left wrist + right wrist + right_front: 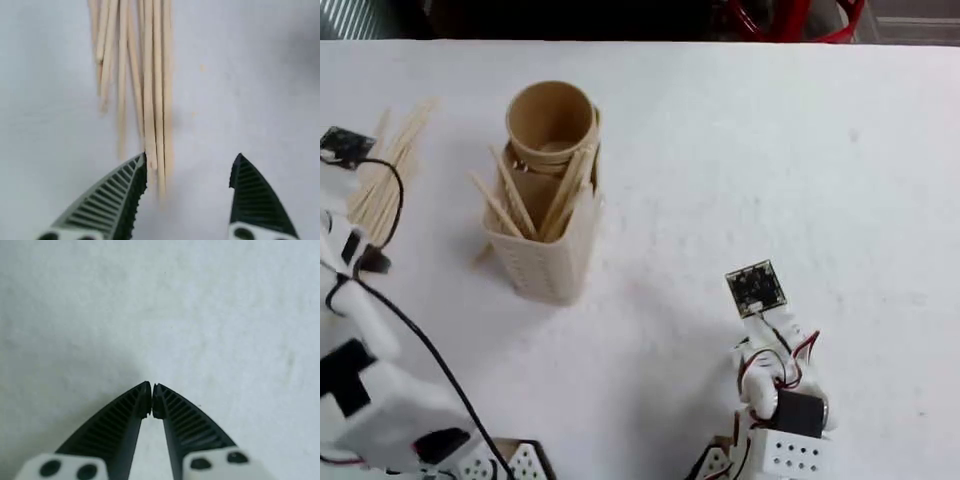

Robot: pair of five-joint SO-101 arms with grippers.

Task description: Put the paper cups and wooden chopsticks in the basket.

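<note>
White table [770, 150], red frame [790, 15] beyond. Left gripper [190, 157] spread at loose chopsticks [150, 75]; right gripper [151, 390] clenched, empty. Basket [550, 265] holds cups [552, 120].

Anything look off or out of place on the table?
Nothing spilled or damaged. The chopsticks in the basket lean crosswise against the paper cup rather than standing straight, and the loose chopsticks lie fanned on the table by the open left gripper.

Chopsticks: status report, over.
Left gripper open over the loose chopsticks on the table. Right gripper shut, empty. Paper cup and some sticks already in basket. No obstacle seen.
</note>
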